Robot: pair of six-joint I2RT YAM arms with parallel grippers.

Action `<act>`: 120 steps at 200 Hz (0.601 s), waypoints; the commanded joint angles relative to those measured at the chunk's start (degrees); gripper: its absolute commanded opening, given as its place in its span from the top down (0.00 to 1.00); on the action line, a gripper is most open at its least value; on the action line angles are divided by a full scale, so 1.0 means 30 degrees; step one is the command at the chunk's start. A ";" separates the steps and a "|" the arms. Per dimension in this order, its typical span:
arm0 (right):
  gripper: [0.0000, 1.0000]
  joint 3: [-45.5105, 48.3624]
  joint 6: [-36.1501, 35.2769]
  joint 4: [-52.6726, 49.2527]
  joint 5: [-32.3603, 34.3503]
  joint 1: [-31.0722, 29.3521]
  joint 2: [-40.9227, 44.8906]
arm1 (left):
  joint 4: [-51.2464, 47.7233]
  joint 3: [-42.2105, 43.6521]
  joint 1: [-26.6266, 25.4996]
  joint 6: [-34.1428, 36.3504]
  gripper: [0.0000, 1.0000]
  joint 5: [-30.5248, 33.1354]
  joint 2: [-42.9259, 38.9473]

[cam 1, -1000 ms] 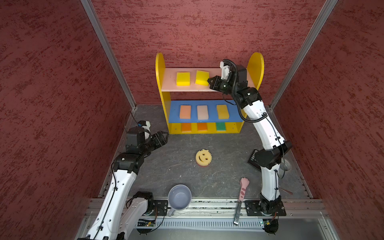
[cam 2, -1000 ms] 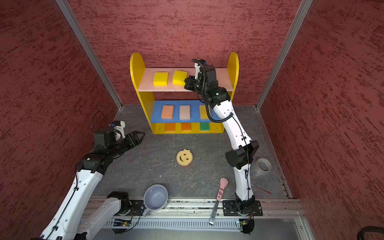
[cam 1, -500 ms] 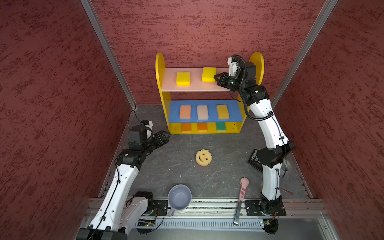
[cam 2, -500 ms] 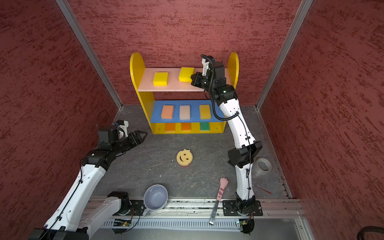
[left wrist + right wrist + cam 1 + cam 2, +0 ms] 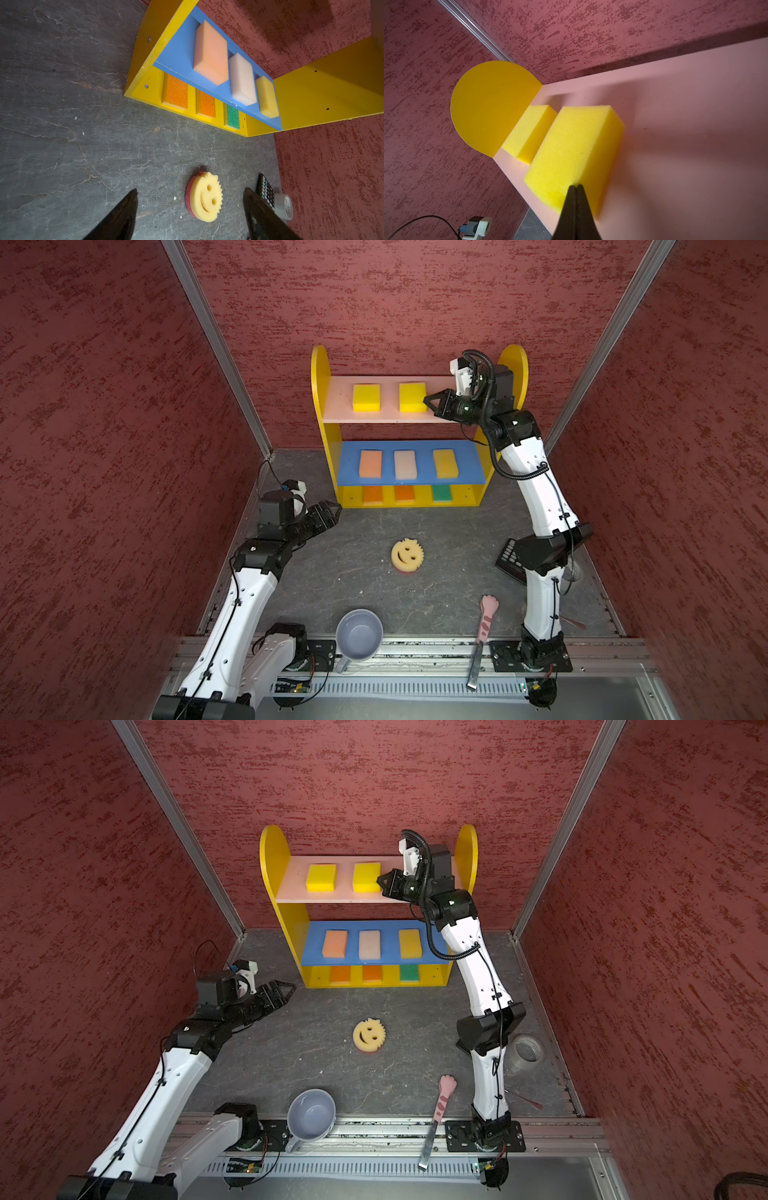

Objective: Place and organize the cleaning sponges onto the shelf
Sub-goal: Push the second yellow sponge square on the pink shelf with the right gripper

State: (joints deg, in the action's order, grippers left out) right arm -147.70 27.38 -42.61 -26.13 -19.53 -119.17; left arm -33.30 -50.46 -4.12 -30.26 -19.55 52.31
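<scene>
The shelf (image 5: 320, 377) (image 5: 270, 857) stands at the back wall. On its pink top board lie two yellow sponges (image 5: 366, 398) (image 5: 412, 397), side by side. The blue middle board holds a peach, a pale pink and a yellow sponge. Two orange sponges and a green one lie on the bottom board. My right gripper (image 5: 428, 400) (image 5: 575, 186) is shut and holds nothing; its tips rest against the right edge of the right yellow sponge (image 5: 571, 149). The round smiley sponge (image 5: 407, 556) (image 5: 205, 199) lies on the floor. My left gripper (image 5: 334, 510) (image 5: 190, 189) hangs open and empty over the floor by the shelf's lower left corner.
A grey-blue mug (image 5: 359, 635) and a pink cat-paw tool (image 5: 486, 614) lie near the front rail. A black keypad (image 5: 509, 562) and a tape roll (image 5: 527, 1052) sit by the right arm's base. Red walls close in on three sides.
The right yellow sponge was nudged around on the top board and now lies square beside the other one, the shut right gripper at its side. The left gripper crept toward the shelf.
</scene>
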 commanded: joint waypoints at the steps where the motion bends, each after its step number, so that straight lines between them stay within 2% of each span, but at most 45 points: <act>1: 1.00 -0.0398 -0.0420 -0.0468 -0.0320 0.0182 0.0328 | 0.0553 -0.0292 0.0158 -0.0163 0.23 -0.0426 0.0018; 105: 1.00 -0.0415 -0.0367 -0.0553 -0.0082 0.0474 0.0369 | 0.0553 -0.0283 0.0163 -0.0255 0.23 -0.0543 0.0060; 120: 0.95 -0.0413 -0.0256 -0.0519 0.0062 0.0526 0.0350 | 0.0553 -0.0291 0.0172 -0.0255 0.23 -0.0570 0.0073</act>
State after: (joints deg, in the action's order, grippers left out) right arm -147.70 26.79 -43.62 -26.37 -18.61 -119.17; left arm -32.95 -50.46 -4.12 -31.07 -20.73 52.51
